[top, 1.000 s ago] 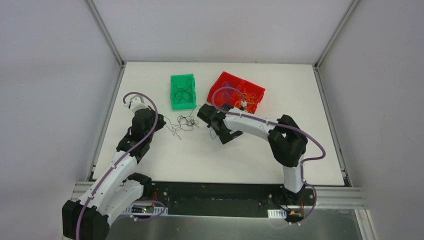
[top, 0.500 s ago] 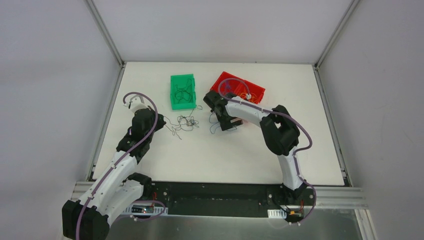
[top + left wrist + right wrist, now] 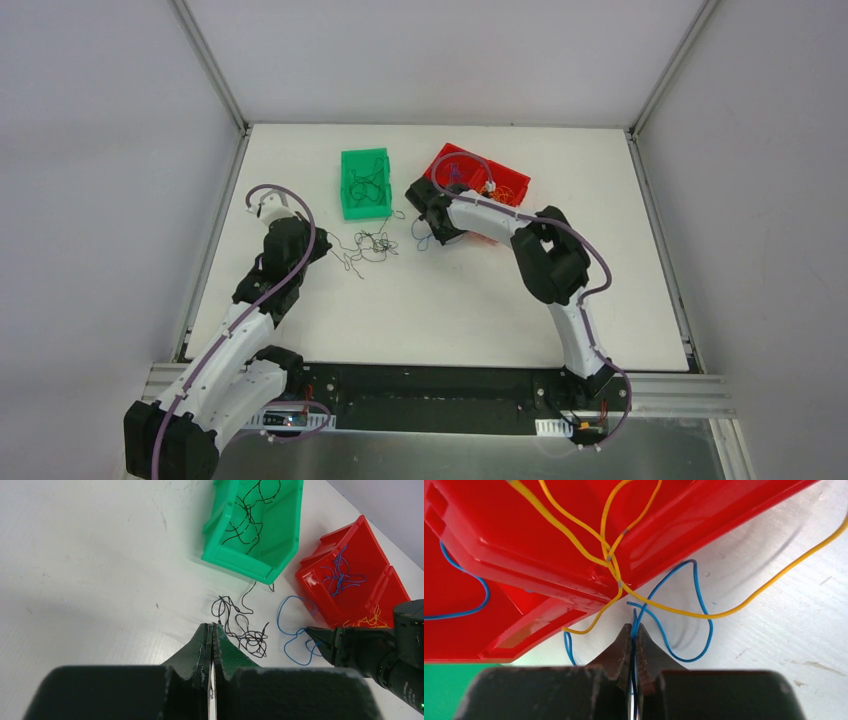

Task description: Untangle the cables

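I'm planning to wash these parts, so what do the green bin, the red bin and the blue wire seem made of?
Green bin: likely moulded plastic, glossy and slightly translucent; light glows through its walls. Red bin: the same sort of plastic, with shiny highlights on its edges. Blue wire: apparently a thin wire in smooth coloured insulation; it holds springy loops. Its core is not visible.

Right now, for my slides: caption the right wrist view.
Right pincer pinching a blue cable beside the red bin, yellow cables spilling over it.
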Motion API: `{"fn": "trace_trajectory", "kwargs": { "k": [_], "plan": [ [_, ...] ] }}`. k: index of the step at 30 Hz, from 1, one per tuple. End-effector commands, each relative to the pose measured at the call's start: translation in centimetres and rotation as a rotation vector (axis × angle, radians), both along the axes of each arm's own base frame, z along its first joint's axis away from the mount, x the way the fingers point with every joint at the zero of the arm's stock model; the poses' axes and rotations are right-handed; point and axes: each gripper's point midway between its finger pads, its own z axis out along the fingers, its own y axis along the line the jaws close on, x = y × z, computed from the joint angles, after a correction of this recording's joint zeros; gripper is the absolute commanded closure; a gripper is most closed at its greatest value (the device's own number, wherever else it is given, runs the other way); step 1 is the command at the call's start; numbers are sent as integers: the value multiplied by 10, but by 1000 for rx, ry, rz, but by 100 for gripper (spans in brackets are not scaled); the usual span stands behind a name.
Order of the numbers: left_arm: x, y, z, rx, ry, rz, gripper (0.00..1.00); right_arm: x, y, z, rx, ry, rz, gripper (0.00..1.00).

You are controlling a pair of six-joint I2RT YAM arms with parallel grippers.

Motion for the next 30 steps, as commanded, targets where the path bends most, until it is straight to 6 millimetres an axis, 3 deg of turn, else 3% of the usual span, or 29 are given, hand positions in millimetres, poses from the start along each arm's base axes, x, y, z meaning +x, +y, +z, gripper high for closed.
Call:
{"fn": "trace_trajectory", "kwargs": {
  "k": [1,7,14,20,25,30],
  "plan": [
    [7,-3,27,-11,-79,-15,100,-3,-8,32,-10,-52,50,100],
    [6,-3,27,-10,-80,-13,100,-10,5,84,56,-119,191,100],
    [6,-2,27,-7,-80,-12,100,-19,52,144,235,-191,482,100],
    [6,-2,27,-5,-78,-10,100,-24,76,180,337,-208,607,100],
    [6,-2,27,-4,-80,-9,100,-18,107,197,580,-237,753,100],
    [7,-2,27,-6,-77,-13,100,-8,104,198,594,-289,769,100]
  ]
}}
